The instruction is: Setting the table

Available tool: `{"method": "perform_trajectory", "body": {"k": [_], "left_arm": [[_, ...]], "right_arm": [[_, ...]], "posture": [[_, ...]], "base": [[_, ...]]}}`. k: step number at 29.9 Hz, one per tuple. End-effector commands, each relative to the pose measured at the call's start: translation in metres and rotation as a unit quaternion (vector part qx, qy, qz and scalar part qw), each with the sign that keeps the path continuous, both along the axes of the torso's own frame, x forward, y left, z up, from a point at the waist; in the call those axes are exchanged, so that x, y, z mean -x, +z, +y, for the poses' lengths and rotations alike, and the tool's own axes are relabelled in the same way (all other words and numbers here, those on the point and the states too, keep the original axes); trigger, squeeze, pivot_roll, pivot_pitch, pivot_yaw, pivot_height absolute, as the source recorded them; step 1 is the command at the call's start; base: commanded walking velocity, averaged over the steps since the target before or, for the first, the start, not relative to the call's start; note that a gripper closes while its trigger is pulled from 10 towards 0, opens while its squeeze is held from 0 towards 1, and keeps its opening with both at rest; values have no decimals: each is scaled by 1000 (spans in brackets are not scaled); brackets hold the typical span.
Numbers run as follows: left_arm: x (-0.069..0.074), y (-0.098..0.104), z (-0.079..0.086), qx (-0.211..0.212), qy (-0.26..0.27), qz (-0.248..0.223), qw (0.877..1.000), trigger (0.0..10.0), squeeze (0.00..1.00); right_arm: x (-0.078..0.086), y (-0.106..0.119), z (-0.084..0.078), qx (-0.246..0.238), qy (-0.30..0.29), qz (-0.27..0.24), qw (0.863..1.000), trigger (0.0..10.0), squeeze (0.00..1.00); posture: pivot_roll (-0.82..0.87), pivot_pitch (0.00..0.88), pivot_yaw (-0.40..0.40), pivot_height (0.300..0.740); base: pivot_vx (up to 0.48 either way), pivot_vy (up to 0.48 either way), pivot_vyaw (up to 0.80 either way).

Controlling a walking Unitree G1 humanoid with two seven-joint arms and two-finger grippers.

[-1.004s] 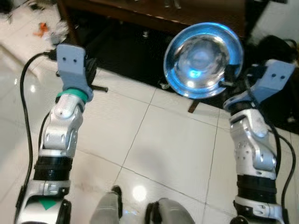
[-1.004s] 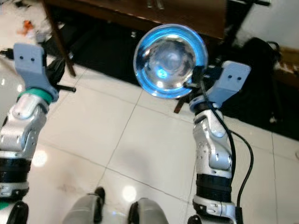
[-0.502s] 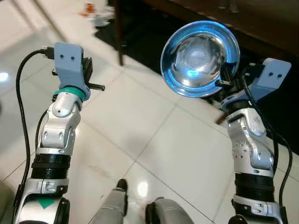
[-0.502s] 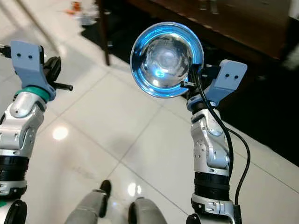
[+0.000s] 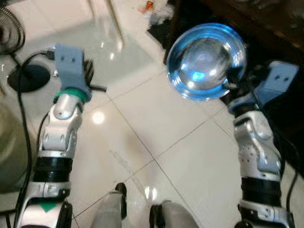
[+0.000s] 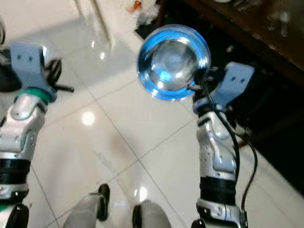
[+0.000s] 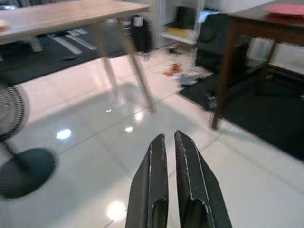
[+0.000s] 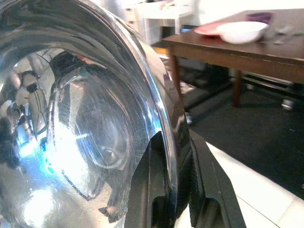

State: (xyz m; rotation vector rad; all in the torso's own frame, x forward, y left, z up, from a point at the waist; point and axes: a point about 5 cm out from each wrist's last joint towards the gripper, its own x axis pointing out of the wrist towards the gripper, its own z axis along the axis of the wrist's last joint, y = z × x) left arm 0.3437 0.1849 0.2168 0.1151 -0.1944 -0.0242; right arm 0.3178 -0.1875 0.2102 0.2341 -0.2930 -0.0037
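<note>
A shiny steel bowl (image 5: 206,61) stands on edge in the air, its hollow facing me. My right gripper (image 6: 195,86) is shut on its rim, and the right wrist view shows the black fingers (image 8: 156,190) pinching the bowl's edge (image 8: 85,118). My left gripper (image 7: 170,137) is held out over the white tiled floor, shut with nothing in it. A dark wooden table (image 8: 247,47) stands ahead to the right and carries a white bowl (image 8: 242,31) and a red plate (image 8: 209,29).
A light wooden table (image 7: 71,14) stands ahead to the left. A fan's round black base (image 5: 28,76) rests on the floor at the left. Small litter (image 7: 173,70) lies by the dark table's leg (image 7: 223,80). A dark rug (image 7: 266,114) lies under that table.
The whole picture has shifted, so the camera has turned; the dark table now sits at the upper right and the fan base has come into sight. Both arms keep their pose and the bowl stays held.
</note>
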Motion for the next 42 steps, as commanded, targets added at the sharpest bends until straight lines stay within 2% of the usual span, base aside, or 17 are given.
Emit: {"method": "perform_trajectory", "body": {"k": [1,9,14,18,22,26,42], "left_arm": [[1,-6,-2,0,0,12,1000,10000,0],[1,-6,-2,1,2,12,1000,10000,0],[3,-22,-8,-11,-3,31,999,10000,0],[4,-25,-10,-13,-4,34,999,10000,0],[3,-26,-13,-18,-2,30,999,10000,0],[-1,-24,-13,-15,5,27,999,10000,0],[-3,-23,-14,-12,5,23,1000,10000,0]], "right_arm": [[2,-1,-2,-3,-5,-1,1000,10000,0],[2,-1,-2,-4,-5,-1,1000,10000,0],[3,-14,-3,7,-9,21,1000,10000,0],[3,-16,-3,10,-9,25,1000,10000,0],[3,-16,-2,3,-2,22,1000,10000,0],[4,-16,-1,4,-2,20,1000,10000,0],[5,-18,-3,5,-6,20,1000,10000,0]], "posture": [[22,92,-22,740],[22,93,-21,740],[25,87,-24,740],[23,87,-23,740],[20,85,-21,740],[17,82,-20,740],[16,78,-15,740]], "base": [[0,0,800],[0,0,800],[0,0,800],[0,0,800],[100,0,0],[465,0,0],[464,0,0]]}}
